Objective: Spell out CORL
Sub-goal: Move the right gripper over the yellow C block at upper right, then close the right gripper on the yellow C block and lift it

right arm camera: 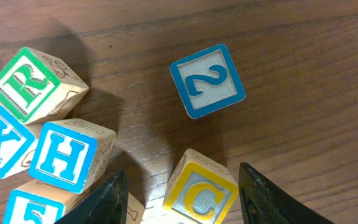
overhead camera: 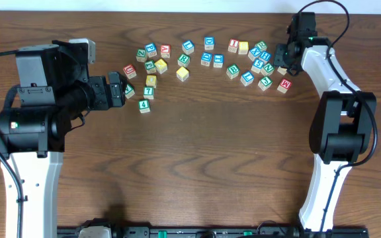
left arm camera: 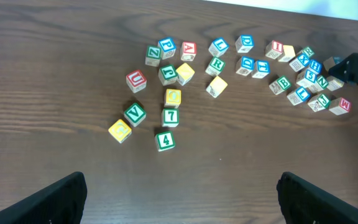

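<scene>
C block (right arm camera: 201, 194) — yellow-lettered, just beside the 2 block (right arm camera: 207, 81) — is straddled by the right gripper (right arm camera: 182, 177), its claw parted, nothing clamped | judged light, rigid, smooth; best pinched across opposite flat sides | left gripper (left arm camera: 182, 196) spread wide, well apart from the 2 block.

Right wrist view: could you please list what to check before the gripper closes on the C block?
1. Right gripper open: ok.
2. C block between its fingers: ok.
3. 2 block apart from the fingers: ok.
4. H block clear of the near finger: cannot tell.
5. Left gripper away from this cluster: ok.
</scene>
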